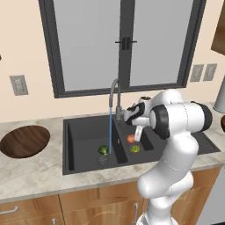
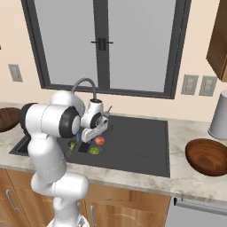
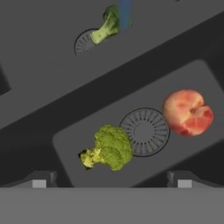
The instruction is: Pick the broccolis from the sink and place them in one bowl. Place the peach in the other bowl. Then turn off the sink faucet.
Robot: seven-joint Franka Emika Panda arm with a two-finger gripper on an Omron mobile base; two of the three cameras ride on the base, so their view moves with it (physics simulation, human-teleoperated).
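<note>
Water runs from the grey sink faucet (image 1: 115, 94) (image 2: 84, 83) into the black sink (image 1: 83, 136) (image 2: 137, 142). One broccoli (image 1: 103, 150) (image 2: 72, 144) (image 3: 107, 25) lies by the left basin's drain, at the stream. The other broccoli (image 1: 135, 149) (image 2: 94, 150) (image 3: 109, 147) and the peach (image 1: 130, 138) (image 2: 100, 140) (image 3: 188, 112) lie in the smaller right basin, on either side of its drain (image 3: 144, 131). My gripper (image 1: 137, 134) (image 2: 85, 144) (image 3: 111, 183) hangs open above that basin, over the broccoli, holding nothing. A wooden bowl (image 1: 25, 140) (image 2: 8, 119) sits left of the sink and another bowl (image 2: 208, 156) to its right.
A window fills the wall behind the sink. A grey canister (image 2: 220, 116) stands at the back right of the counter, behind the right bowl. The drainboard (image 2: 142, 128) stretches right of the basins. Wall outlets (image 2: 198, 85) flank the window.
</note>
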